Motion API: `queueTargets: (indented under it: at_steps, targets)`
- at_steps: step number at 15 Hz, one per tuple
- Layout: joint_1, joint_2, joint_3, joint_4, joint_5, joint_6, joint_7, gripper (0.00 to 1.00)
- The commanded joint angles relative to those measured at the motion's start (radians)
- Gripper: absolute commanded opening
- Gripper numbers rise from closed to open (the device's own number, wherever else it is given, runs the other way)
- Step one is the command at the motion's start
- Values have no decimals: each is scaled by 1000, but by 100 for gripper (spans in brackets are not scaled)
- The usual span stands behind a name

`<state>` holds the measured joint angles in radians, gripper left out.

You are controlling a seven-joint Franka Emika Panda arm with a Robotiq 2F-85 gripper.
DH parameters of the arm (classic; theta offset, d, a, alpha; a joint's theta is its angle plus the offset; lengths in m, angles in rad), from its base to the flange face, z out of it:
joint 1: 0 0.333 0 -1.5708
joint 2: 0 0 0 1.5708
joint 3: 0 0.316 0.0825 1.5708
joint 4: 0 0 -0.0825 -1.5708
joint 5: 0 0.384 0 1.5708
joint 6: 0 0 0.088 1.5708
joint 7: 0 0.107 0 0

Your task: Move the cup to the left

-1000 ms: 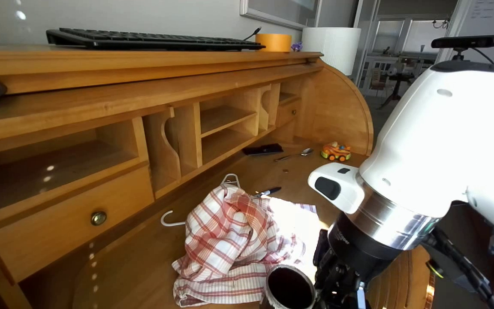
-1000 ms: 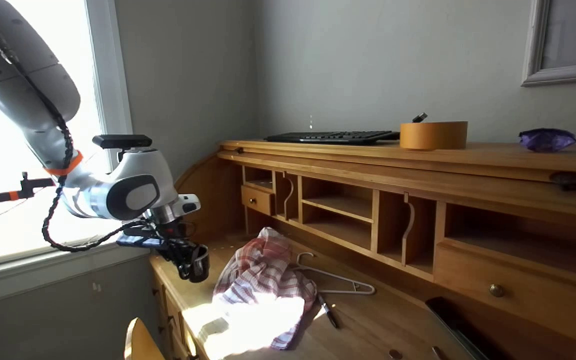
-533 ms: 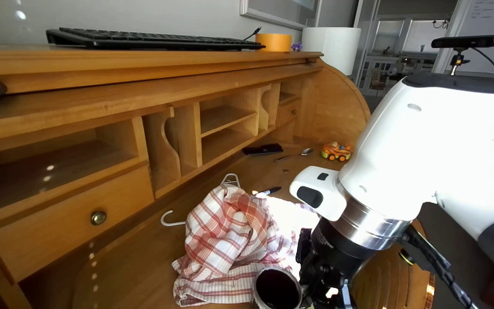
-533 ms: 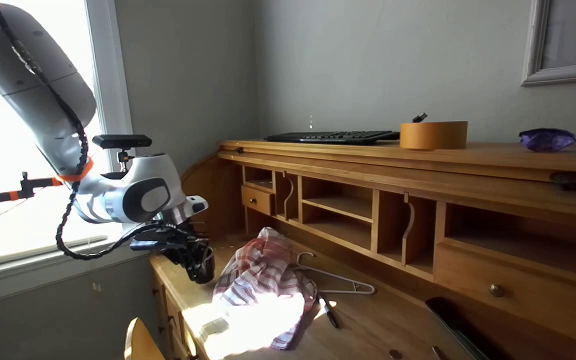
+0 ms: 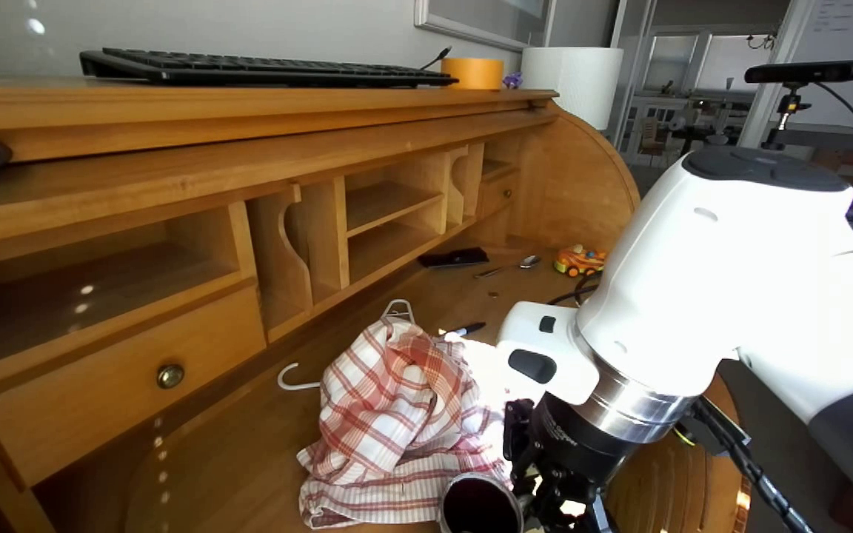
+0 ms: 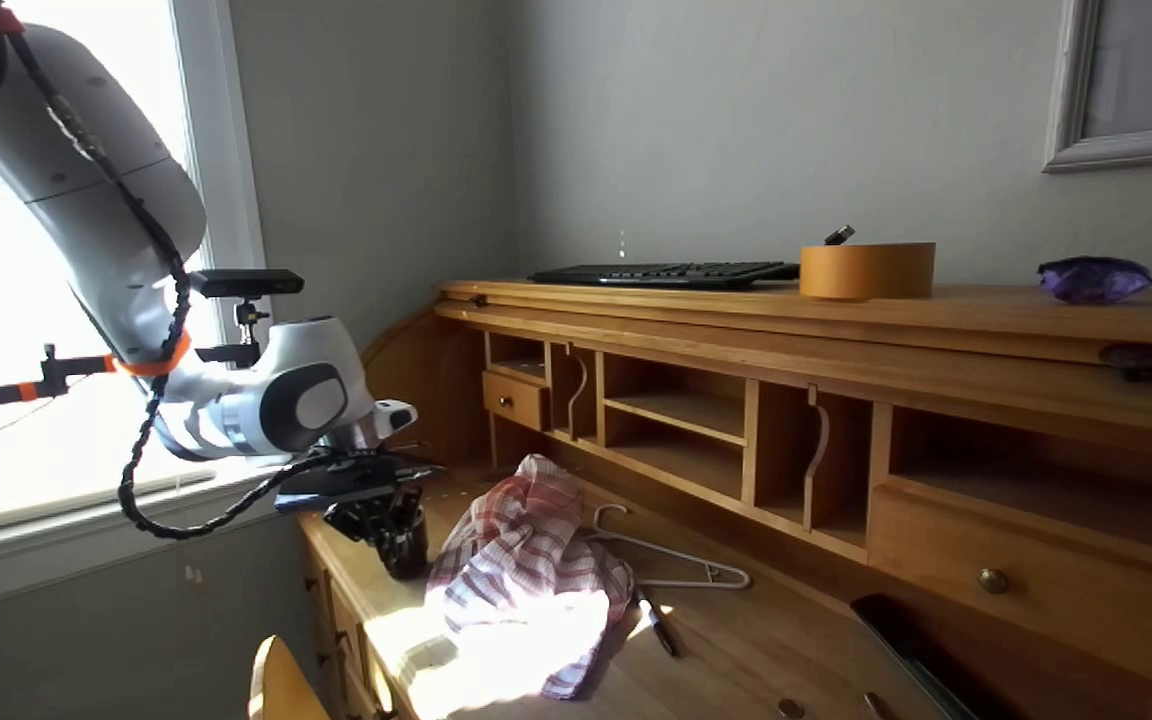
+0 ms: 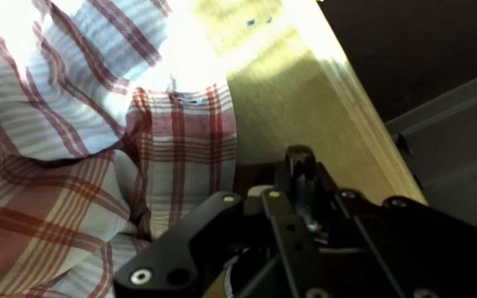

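- I judge the grasp done: my gripper (image 7: 301,180) is pinching the cup (image 5: 480,507) by what looks like its handle (image 7: 300,158), clamped from both sides
- The cup is over the desk (image 5: 226,459), near the front edge and just beside the checked cloth (image 5: 389,414), its mouth facing roughly up
- Left for me, I think: finish whatever leftward travel remains, set the cup down, release it and back off
- Nothing marks a goal, so I can't say how much of the shift is done
- In an exterior view the cup's lower part runs out of frame; in an exterior view the cup (image 6: 419,548) merges with the black gripper, so I can't tell whether its base touches the desk
- In my wrist view the gripper hides most of the cup's body, and glare washes out part of the cloth
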<state>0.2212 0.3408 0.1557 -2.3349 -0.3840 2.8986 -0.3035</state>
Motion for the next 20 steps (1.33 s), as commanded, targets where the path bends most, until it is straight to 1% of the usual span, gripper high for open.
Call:
queueTargets:
  at_steps: [1,6,7,8,9,11,12,14,15,17,19,20]
  targets:
    - [9,23,-12,27,-47,-2,-38,4]
    - [14,37,-17,47,-73,-2,-62,4]
    - [17,39,-20,52,-78,-6,-62,10]
    - [25,40,-29,57,-87,-7,-59,42]
    - [24,44,-29,61,-89,-2,-62,42]
    - [25,43,-31,70,-96,-6,-63,55]
    - [19,41,-26,75,-97,-8,-68,64]
    - [12,34,-16,77,-93,-12,-85,78]
    - [8,28,-10,77,-87,-19,-95,86]
    - [-5,4,10,73,-69,-65,-125,99]
    - [-21,-32,34,65,-49,-146,-168,100]
    - [-18,-67,33,60,-51,-200,-173,100]
